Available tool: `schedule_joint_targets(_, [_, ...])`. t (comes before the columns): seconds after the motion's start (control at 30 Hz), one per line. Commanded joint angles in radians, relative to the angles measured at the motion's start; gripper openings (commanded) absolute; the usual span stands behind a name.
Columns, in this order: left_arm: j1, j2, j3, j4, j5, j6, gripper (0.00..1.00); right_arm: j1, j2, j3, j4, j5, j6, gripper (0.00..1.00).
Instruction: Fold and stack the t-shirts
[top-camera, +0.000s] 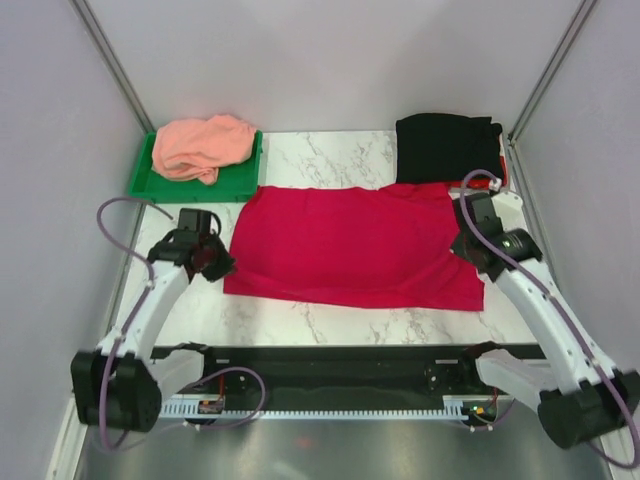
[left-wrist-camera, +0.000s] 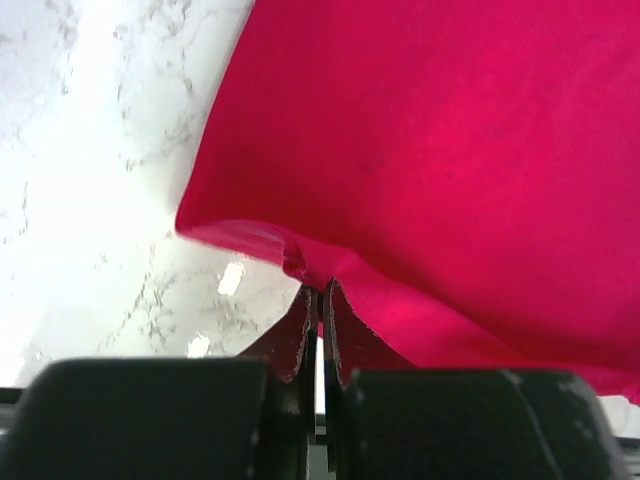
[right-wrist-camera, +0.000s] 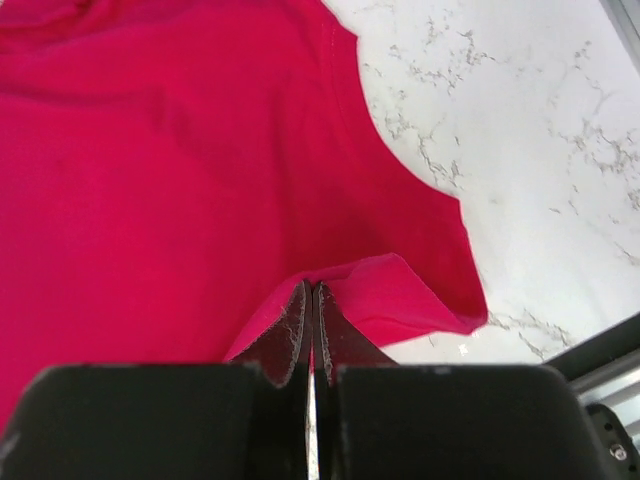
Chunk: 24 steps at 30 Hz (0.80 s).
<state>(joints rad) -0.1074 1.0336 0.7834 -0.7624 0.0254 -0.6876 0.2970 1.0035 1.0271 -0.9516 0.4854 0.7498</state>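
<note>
A crimson-red t-shirt (top-camera: 355, 245) lies spread across the middle of the marble table. My left gripper (top-camera: 215, 262) is shut on its left edge, with the cloth pinched and lifted between the jaws in the left wrist view (left-wrist-camera: 320, 285). My right gripper (top-camera: 470, 225) is shut on its right edge, with a fold of cloth pinched in the right wrist view (right-wrist-camera: 312, 288). A salmon-pink t-shirt (top-camera: 200, 147) lies crumpled on the green tray (top-camera: 240, 182) at the back left. A black t-shirt (top-camera: 445, 147) lies folded at the back right.
The marble table (top-camera: 330, 310) runs to a black rail (top-camera: 340, 365) at the near edge. Grey walls stand on both sides and behind. The black t-shirt rests on something red at the far right corner (top-camera: 503, 180).
</note>
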Motion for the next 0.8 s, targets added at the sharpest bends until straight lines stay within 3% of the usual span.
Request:
schedule_joint_targets(0.0, [0.011, 0.193, 0.097, 0.132, -0.054, 0.086, 0.02, -0.019, 0.180, 0.031, 0.161, 0.070, -0.039, 0.00])
schedule_joint_targets(0.1, [0.037, 0.440, 0.236, 0.137, -0.030, 0.140, 0.06, -0.117, 0.412, 0.112, 0.236, -0.006, -0.085, 0.03])
schedule_joint_targets(0.13, [0.044, 0.494, 0.267, 0.130, -0.030, 0.137, 0.08, -0.139, 0.470, 0.170, 0.256, -0.037, -0.110, 0.12])
schedule_joint_targets(0.17, [0.055, 0.546, 0.296, 0.141, 0.014, 0.135, 0.40, -0.172, 0.575, 0.207, 0.255, -0.066, -0.160, 0.44])
schedule_joint_targets(0.23, [0.071, 0.578, 0.310, 0.146, 0.053, 0.151, 0.77, -0.188, 0.622, 0.269, 0.232, -0.138, -0.194, 0.69])
schedule_joint_targets(0.27, [0.071, 0.573, 0.307, 0.144, 0.077, 0.154, 0.99, -0.194, 0.594, 0.261, 0.232, -0.136, -0.201, 0.89])
schedule_joint_targets(0.33, [0.071, 0.536, 0.278, 0.147, 0.068, 0.142, 1.00, -0.197, 0.522, 0.188, 0.252, -0.125, -0.205, 0.98])
schedule_joint_targets(0.47, [0.071, 0.373, 0.109, 0.184, 0.050, 0.094, 0.98, -0.272, 0.280, 0.013, 0.244, -0.201, -0.149, 0.98])
schedule_joint_targets(0.63, [0.071, 0.133, -0.080, 0.273, 0.047, -0.012, 0.93, -0.398, 0.035, -0.363, 0.358, -0.437, 0.003, 0.87])
schedule_joint_targets(0.77, [0.071, 0.039, -0.248, 0.373, 0.070, -0.087, 0.87, -0.464, 0.004, -0.490, 0.376, -0.484, 0.037, 0.82])
